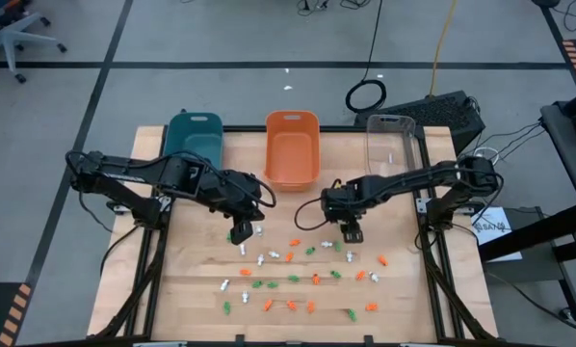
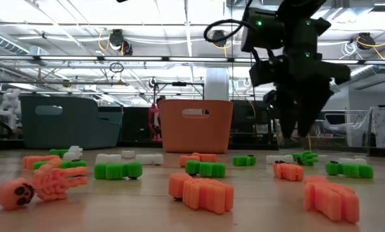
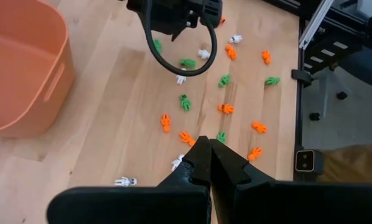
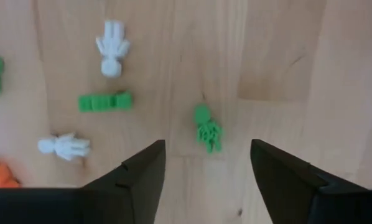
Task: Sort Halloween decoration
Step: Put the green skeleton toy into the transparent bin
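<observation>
Covering the middle of the frame, the pale wooden counter (image 1: 192, 289) carried the Halloween decoration (image 1: 298, 280) as scattered orange, white and green trinkets across its lower half. Teal bin (image 1: 196, 138), orange bin (image 1: 292, 147) and clear bin (image 1: 394, 145) lined its upper edge. The right end effector (image 4: 206, 163) hung open over a green trinket (image 4: 206, 129); the left end effector (image 3: 208, 157) was closed, empty. Grey floor with dark tape lines surrounded it.

A lab: fluorescent ceiling lights (image 2: 147, 48), taped grey floor (image 1: 57, 96), an office chair (image 1: 13, 34).
</observation>
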`<action>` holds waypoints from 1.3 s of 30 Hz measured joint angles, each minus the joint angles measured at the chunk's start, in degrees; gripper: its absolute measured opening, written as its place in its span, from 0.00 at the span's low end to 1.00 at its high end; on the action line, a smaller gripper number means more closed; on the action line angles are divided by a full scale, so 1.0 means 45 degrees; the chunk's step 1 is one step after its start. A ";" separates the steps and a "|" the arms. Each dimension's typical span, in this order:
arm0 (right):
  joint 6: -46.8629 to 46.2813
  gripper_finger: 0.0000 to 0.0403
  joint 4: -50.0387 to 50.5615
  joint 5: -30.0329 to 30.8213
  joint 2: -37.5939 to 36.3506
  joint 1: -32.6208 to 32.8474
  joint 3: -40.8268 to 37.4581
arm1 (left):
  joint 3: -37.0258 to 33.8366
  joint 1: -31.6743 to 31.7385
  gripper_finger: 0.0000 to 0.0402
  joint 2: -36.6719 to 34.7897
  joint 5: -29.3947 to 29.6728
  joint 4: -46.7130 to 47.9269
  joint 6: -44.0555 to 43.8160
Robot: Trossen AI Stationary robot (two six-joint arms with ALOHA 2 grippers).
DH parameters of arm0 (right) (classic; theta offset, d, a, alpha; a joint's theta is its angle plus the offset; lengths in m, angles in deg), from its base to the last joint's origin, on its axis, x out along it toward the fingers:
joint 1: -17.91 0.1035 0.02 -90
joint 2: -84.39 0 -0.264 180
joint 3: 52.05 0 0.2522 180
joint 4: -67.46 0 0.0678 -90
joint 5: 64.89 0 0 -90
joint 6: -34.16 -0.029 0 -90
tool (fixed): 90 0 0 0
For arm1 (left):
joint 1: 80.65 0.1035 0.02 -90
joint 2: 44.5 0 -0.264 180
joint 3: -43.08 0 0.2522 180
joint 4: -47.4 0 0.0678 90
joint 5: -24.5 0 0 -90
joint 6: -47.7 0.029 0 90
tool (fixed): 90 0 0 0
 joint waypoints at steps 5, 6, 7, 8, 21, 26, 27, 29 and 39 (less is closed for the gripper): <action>0.0601 0.58 -0.0971 -0.0006 0.0000 0.0003 -0.0538 | 0.0000 0.0039 0.00 0.0000 0.0012 -0.0005 0.0081; 0.0722 0.58 -0.1183 -0.0003 0.0000 0.0003 -0.0678 | 0.0000 0.0039 0.00 0.0000 0.0039 -0.0005 0.0097; 0.0796 0.57 -0.1384 0.0013 0.0000 0.0003 -0.0826 | 0.0000 0.0039 0.00 0.0000 0.0077 -0.0005 0.0099; 0.0844 0.57 -0.1533 0.0021 0.0000 0.0003 -0.0954 | 0.0000 0.0039 0.00 0.0000 0.0083 -0.0005 0.0097; 0.1165 0.52 -0.3115 0.0041 0.0000 0.0013 -0.2014 | 0.0000 0.0039 0.00 0.0000 0.0625 -0.0010 0.0107; 0.1169 0.52 -0.3193 0.0045 -0.0015 0.0013 -0.2242 | 0.0000 0.0039 0.00 0.0000 0.0709 -0.0010 0.0097; 0.1169 0.52 -0.3236 0.0045 -0.0015 0.0013 -0.2266 | 0.0000 0.0039 0.00 0.0000 0.0712 -0.0010 0.0098; 0.1169 0.50 -0.3339 0.0050 -0.0019 0.0013 -0.2298 | 0.0000 0.0039 0.00 0.0000 0.0746 -0.0010 0.0107; 0.1165 0.33 -0.3854 -0.0153 0.0058 0.0009 -0.2319 | 0.0000 0.0039 0.00 0.0000 0.1098 -0.0014 0.0150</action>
